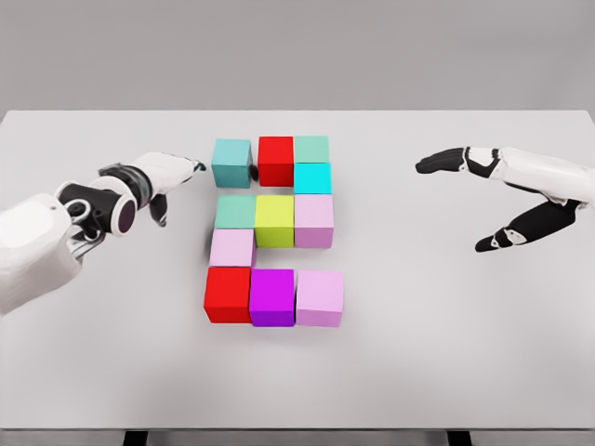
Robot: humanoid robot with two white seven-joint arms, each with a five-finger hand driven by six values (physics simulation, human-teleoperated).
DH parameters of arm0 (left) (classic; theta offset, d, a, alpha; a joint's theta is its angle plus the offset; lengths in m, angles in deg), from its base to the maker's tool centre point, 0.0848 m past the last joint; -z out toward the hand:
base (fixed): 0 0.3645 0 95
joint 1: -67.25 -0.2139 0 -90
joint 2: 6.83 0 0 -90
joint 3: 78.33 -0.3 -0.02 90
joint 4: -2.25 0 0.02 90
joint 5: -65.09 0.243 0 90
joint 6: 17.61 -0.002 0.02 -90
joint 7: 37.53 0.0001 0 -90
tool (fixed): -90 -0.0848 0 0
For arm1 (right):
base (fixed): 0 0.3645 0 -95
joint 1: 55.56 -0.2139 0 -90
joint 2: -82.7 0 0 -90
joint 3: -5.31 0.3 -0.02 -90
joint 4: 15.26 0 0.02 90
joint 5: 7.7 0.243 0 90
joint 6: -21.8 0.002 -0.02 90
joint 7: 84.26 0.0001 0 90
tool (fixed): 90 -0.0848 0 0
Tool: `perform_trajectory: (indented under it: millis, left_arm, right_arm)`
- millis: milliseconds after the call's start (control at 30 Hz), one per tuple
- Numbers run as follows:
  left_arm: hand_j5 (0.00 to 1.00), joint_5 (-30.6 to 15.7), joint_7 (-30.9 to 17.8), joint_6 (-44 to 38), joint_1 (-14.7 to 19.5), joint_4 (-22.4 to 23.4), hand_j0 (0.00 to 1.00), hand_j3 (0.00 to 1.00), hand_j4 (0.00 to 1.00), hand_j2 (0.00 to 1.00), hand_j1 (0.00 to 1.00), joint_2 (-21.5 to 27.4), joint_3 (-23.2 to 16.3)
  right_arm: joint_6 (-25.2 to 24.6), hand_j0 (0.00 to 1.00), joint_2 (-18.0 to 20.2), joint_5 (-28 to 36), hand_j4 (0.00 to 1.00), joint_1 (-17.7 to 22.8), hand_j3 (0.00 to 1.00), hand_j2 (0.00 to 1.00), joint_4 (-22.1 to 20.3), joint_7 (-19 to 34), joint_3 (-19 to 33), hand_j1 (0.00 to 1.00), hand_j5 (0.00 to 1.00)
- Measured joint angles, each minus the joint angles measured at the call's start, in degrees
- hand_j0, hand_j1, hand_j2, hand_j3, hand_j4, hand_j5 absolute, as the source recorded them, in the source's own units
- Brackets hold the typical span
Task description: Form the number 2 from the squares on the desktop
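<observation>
Already the blocks read almost as a 2 near the middle of the white table point(465, 353), a little toward its far edge. The top row is a teal cube point(231, 163), a red cube point(276, 160) and a pale green cube point(311, 149); a cyan cube point(312, 178) sits under the green one on the right. The middle row runs sea-green cube point(236, 212), yellow-green cube point(274, 220), lilac cube point(314, 220). A pale pink cube point(231, 247) drops down on the left, and the bottom row is a second red cube point(228, 295), a magenta cube point(272, 297) and a light pink cube point(320, 297).

The left hand point(160, 177) lies just beside the teal cube, its fingers extended toward it and holding nothing; whether a fingertip touches the cube I cannot tell. The right hand point(493, 200) hangs spread and empty, well apart toward the right edge.

The weak spot looks like that teal cube: it appears to sit slightly left of and lower than its row, with a small gap to the red one. A push to close it carries the risk. Too much force would likely shove the red and green cubes along and skew the whole top row, and an off-centre contact could twist the teal cube instead of sliding it. The left forearm also passes near the pale pink cube, so a careless sweep might knock the left column out of line.
</observation>
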Motion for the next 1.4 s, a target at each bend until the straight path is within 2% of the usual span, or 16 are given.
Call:
perform_trajectory:
  millis: [233, 433, 700, 800, 1400]
  left_arm:
    - [1.00, 0.2, 0.0, 0.0, 0.1, 0.0, 1.00, 1.00, 1.00, 1.00, 1.00, -0.3, -0.1]
    - [1.00, 0.2, 0.0, 0.0, 0.1, 0.0, 1.00, 1.00, 1.00, 1.00, 1.00, -0.7, -0.1]
    - [1.00, 0.2, 0.0, -0.1, 0.1, 0.0, 1.00, 1.00, 1.00, 1.00, 1.00, -1.1, -0.1]
    - [1.00, 0.2, 0.0, -0.1, 0.1, 0.0, 1.00, 1.00, 1.00, 1.00, 1.00, -1.2, -0.1]
    - [1.00, 0.3, 0.0, -0.1, 0.1, -0.1, 1.00, 1.00, 1.00, 1.00, 1.00, -1.7, -0.1]
  right_arm:
    - [0.0, 1.00, 0.3, 0.0, 1.00, -0.4, 1.00, 1.00, -1.8, 0.0, 0.1, 1.00, 1.00]
    - [0.0, 1.00, 2.0, 0.0, 1.00, 2.5, 1.00, 1.00, -3.5, 0.0, 1.9, 1.00, 1.00]
    - [0.0, 1.00, 3.5, -0.1, 1.00, 2.5, 1.00, 1.00, -3.8, 0.0, 2.5, 1.00, 1.00]
    - [0.0, 1.00, 3.6, -0.1, 1.00, 3.5, 1.00, 1.00, -3.8, 0.0, 2.4, 1.00, 1.00]
    - [0.0, 1.00, 4.4, -0.2, 1.00, 3.5, 1.00, 1.00, -3.8, 0.0, 2.5, 1.00, 1.00]
